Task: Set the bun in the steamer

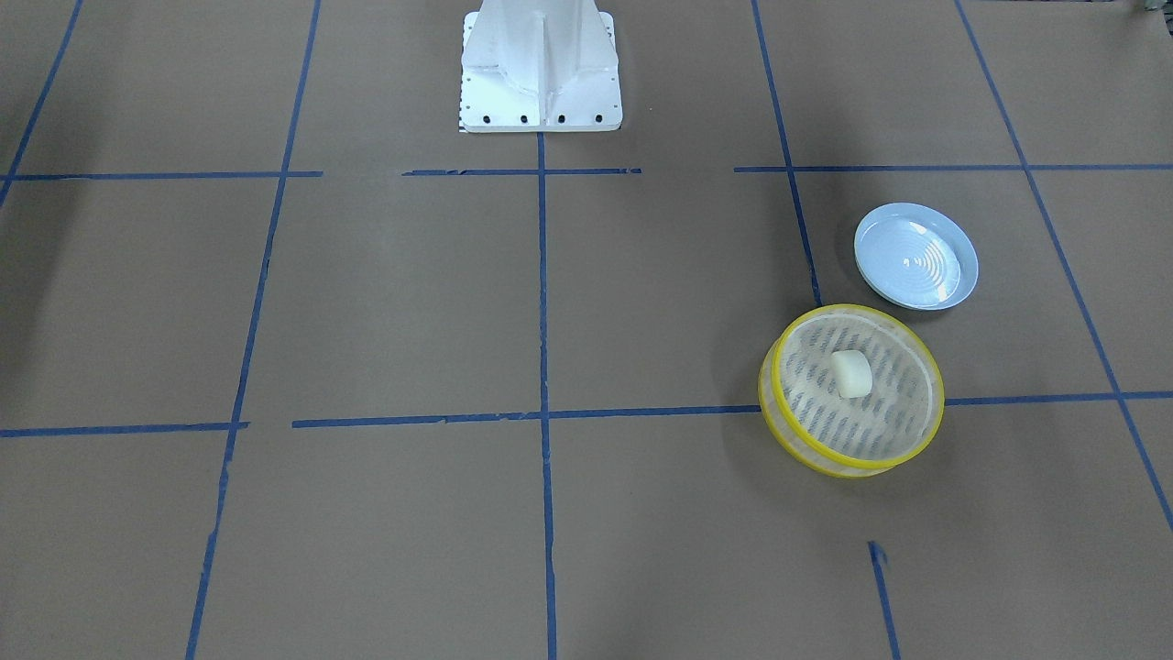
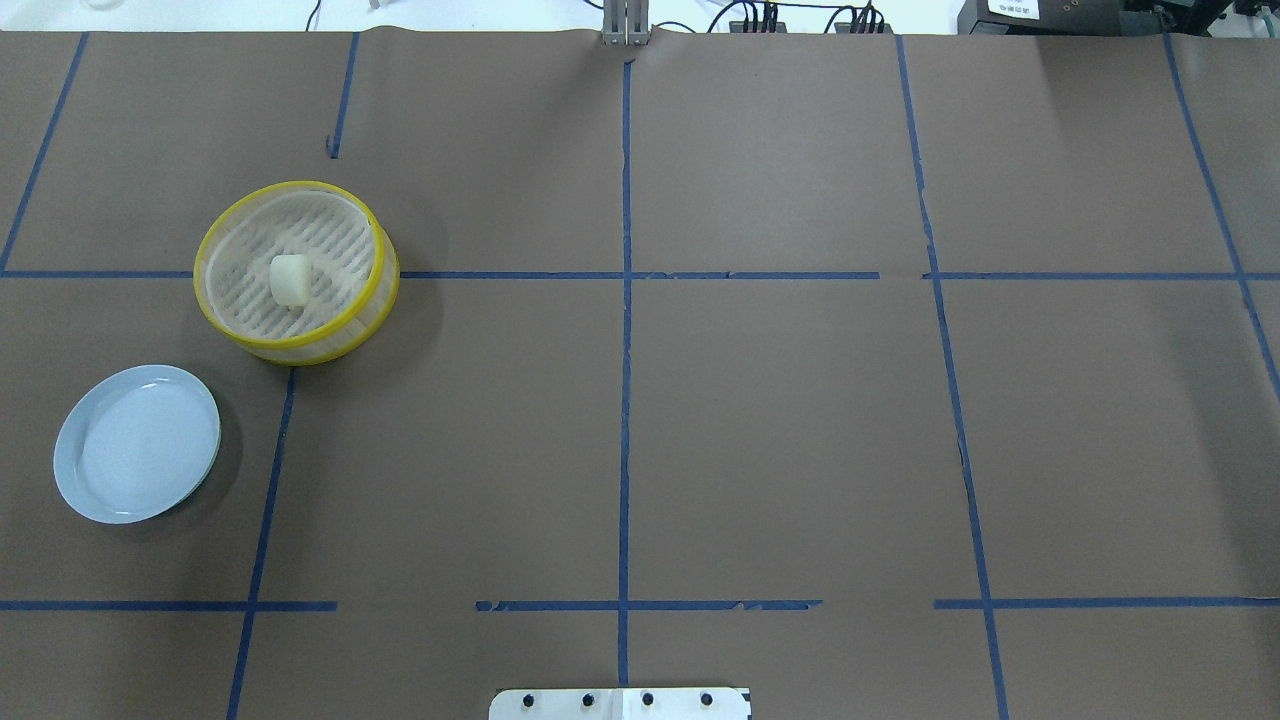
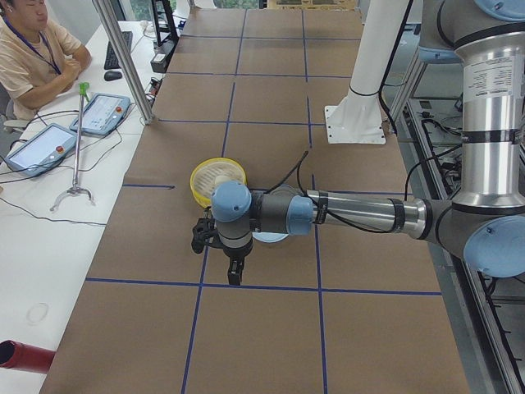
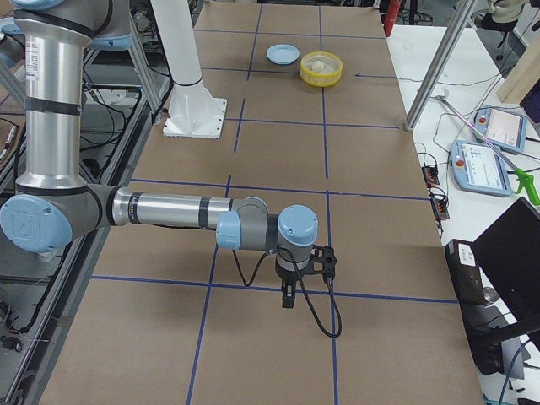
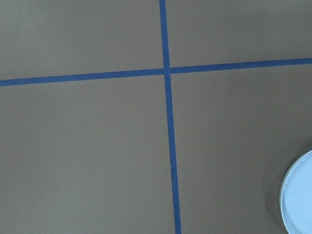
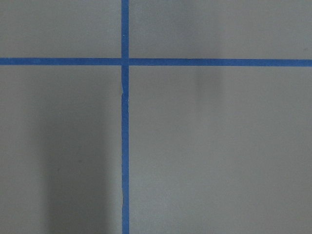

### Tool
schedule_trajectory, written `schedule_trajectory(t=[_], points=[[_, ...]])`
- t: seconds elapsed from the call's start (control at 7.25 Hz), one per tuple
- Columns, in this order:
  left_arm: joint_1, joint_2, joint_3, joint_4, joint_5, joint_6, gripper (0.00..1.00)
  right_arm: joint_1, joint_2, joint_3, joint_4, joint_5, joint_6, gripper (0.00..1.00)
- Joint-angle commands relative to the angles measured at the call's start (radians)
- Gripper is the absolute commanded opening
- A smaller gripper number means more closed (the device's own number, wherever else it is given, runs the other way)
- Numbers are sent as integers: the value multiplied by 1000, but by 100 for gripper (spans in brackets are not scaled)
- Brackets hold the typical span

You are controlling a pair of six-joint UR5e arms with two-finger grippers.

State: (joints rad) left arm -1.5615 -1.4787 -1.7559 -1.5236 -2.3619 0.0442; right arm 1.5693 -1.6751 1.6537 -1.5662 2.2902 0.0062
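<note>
The cream-white bun [image 1: 851, 374] lies in the middle of the yellow-rimmed steamer [image 1: 857, 310], on its slatted floor. In the overhead view the bun [image 2: 290, 280] and steamer [image 2: 290, 186] sit at the table's left. No arm shows in the overhead or front views. In the exterior left view my left gripper [image 3: 235, 275] points down over bare table, near the steamer [image 3: 217, 176]; I cannot tell whether it is open or shut. In the exterior right view my right gripper [image 4: 288, 297] points down over bare table, far from the steamer [image 4: 321, 78]; I cannot tell its state.
An empty pale blue plate [image 1: 916, 257] stands beside the steamer, nearer the robot; it also shows in the overhead view [image 2: 137, 443] and at the left wrist view's edge [image 5: 300, 200]. A white post stands at the middle of the table's robot-side edge. An operator [image 3: 33, 49] sits at a side desk.
</note>
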Motion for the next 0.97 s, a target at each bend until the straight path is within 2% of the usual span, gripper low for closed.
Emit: schedule_trajectory(t=[0.0,0.83], points=[[0,-11,-5,25,-8,0,100,0,0,0,0,0,0,100],[-8,9,-30,45,-8,0,100,0,0,0,0,0,0,100]])
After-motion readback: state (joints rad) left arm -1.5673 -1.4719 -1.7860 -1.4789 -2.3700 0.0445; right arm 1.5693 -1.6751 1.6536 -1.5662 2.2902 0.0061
